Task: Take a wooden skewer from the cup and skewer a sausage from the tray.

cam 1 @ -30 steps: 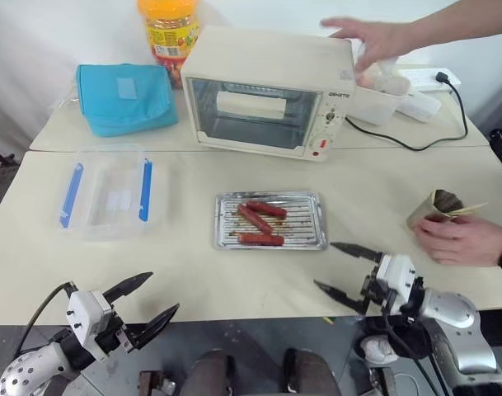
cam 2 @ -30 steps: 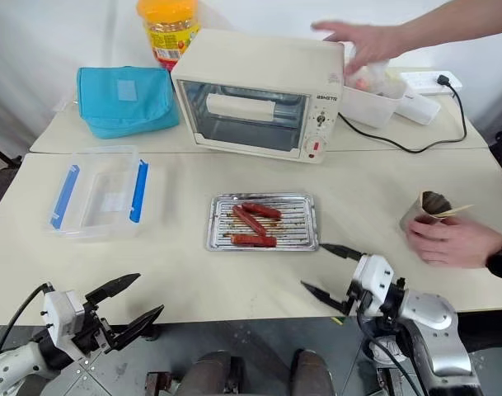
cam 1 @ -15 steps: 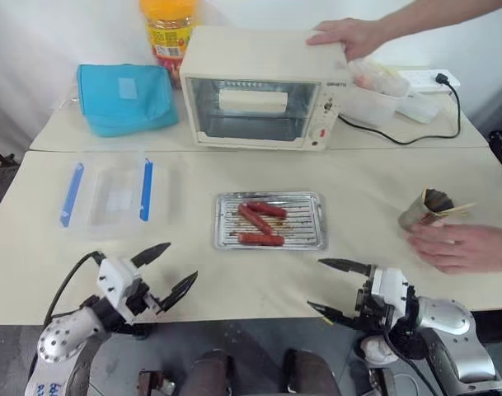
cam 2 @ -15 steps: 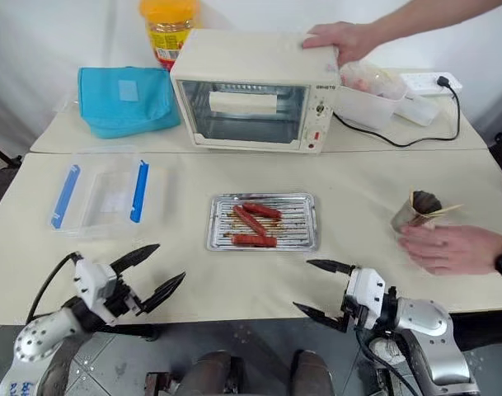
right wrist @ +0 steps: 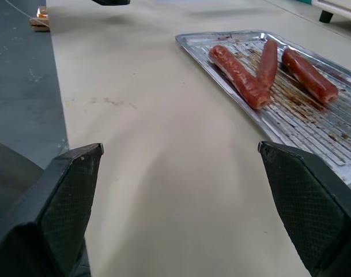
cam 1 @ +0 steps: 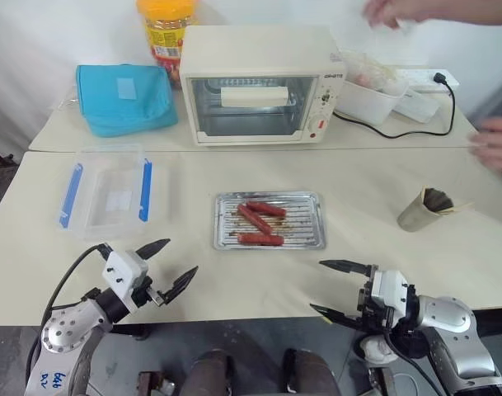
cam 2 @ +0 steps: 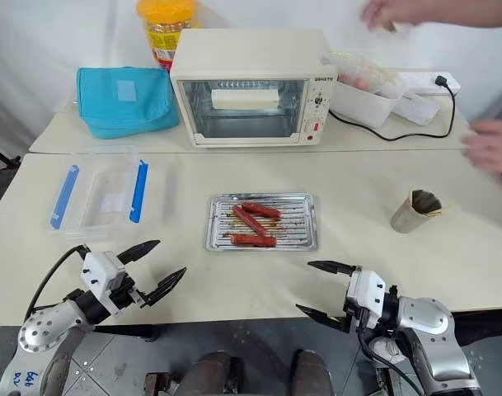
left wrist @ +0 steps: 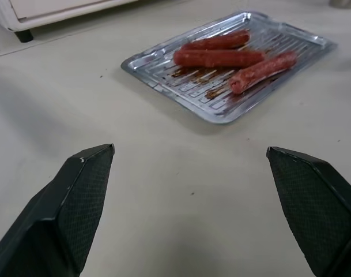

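Two tables [cam 1: 374, 177] stand end to end, and the nearer one carries everything the job needs. On the far table, well behind the tray, sits a cream toaster oven [cam 1: 263, 82] with a blue pouch [cam 1: 123, 97] and a yellow-lidded jar [cam 1: 168, 31] beside it; a person's hand [cam 2: 491, 144] hangs off toward the robot's right. Left of the tray lies a clear plastic box [cam 1: 109, 191] with blue clips. The tray [cam 1: 269, 221] rests near the middle of the near table with three sausages [cam 1: 259, 221] on its ridged floor, two lying roughly along the tray's length and one slanted between them.

Right of the tray and well apart from it stands the cup [cam 1: 420, 211], tilted, with wooden skewers [cam 1: 452, 206] sticking out toward the right. The right gripper [cam 1: 340, 289] hovers at the table's near edge, just in front of the tray's right corner, jaws spread wide and holding nothing. The left gripper [cam 1: 166, 264] hovers in front of the tray's left side, equally agape and empty.

The cup lies right of and beyond the right gripper, so that arm is clearly the nearer one for drawing a skewer.
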`<state>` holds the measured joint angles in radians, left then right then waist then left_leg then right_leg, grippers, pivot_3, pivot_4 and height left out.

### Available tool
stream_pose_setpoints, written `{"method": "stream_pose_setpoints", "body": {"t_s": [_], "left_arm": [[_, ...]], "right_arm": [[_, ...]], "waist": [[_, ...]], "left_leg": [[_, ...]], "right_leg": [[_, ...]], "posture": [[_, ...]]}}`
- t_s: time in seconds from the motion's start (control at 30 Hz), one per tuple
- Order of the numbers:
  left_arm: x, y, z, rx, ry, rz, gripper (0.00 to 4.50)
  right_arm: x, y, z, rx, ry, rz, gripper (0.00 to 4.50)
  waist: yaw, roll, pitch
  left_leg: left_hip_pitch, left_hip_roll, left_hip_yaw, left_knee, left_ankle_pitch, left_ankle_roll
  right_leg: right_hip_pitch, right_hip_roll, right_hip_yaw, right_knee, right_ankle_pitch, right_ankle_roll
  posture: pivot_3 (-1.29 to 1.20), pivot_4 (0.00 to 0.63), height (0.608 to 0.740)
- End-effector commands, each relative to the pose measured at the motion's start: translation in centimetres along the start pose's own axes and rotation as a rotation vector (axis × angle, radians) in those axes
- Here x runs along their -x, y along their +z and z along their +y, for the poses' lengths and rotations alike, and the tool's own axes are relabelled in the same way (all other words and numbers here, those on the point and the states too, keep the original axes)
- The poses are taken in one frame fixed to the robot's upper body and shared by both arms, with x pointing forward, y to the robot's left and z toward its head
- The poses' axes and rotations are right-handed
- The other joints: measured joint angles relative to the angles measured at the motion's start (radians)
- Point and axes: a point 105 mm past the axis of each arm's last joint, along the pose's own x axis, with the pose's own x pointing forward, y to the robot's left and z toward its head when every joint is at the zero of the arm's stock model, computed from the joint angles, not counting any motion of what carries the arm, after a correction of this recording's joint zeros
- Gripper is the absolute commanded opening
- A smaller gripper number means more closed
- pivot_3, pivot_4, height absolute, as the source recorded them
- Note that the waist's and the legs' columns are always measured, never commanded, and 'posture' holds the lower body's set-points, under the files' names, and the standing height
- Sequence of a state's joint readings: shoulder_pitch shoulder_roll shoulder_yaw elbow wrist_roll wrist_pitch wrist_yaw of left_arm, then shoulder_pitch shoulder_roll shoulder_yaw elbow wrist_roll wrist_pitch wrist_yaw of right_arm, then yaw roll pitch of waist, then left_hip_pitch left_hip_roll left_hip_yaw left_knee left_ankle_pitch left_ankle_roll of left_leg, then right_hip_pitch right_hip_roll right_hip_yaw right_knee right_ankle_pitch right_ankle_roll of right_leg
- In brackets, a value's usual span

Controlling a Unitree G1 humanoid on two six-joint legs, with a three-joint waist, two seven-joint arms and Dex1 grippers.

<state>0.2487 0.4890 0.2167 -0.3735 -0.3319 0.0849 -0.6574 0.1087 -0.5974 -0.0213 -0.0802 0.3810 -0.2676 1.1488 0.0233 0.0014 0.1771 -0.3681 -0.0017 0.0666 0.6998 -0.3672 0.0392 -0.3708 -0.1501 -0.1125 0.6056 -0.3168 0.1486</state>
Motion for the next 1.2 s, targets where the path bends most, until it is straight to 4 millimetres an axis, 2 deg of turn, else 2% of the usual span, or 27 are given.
{"method": "stream_pose_setpoints", "body": {"t_s": [0.03, 0.37, 1.2], "left_arm": [[-0.1, 0.7, 0.2, -0.036, -0.003, -0.019, 4.49], [0.7, 0.0, 0.6, -0.045, 0.006, 0.009, 4.49], [0.4, -0.6, 0.5, -0.038, 0.020, 0.008, 4.49]], "right_arm": [[0.4, 0.6, -0.4, 0.036, -0.005, -0.009, 4.50], [0.9, 0.5, -1.0, 0.041, -0.033, 0.004, 4.50], [1.3, 0.2, -1.4, 0.055, -0.052, 0.017, 4.50]], "waist": [[0.000, 0.000, 0.000], [0.000, 0.000, 0.000], [0.000, 0.000, 0.000]], "left_leg": [[0.000, 0.000, 0.000, 0.000, 0.000, 0.000], [0.000, 0.000, 0.000, 0.000, 0.000, 0.000], [0.000, 0.000, 0.000, 0.000, 0.000, 0.000]], "right_leg": [[0.000, 0.000, 0.000, 0.000, 0.000, 0.000], [0.000, 0.000, 0.000, 0.000, 0.000, 0.000], [0.000, 0.000, 0.000, 0.000, 0.000, 0.000]], "posture": [[0.00, 0.150, 0.740], [0.00, 0.150, 0.740], [0.00, 0.150, 0.740]]}}
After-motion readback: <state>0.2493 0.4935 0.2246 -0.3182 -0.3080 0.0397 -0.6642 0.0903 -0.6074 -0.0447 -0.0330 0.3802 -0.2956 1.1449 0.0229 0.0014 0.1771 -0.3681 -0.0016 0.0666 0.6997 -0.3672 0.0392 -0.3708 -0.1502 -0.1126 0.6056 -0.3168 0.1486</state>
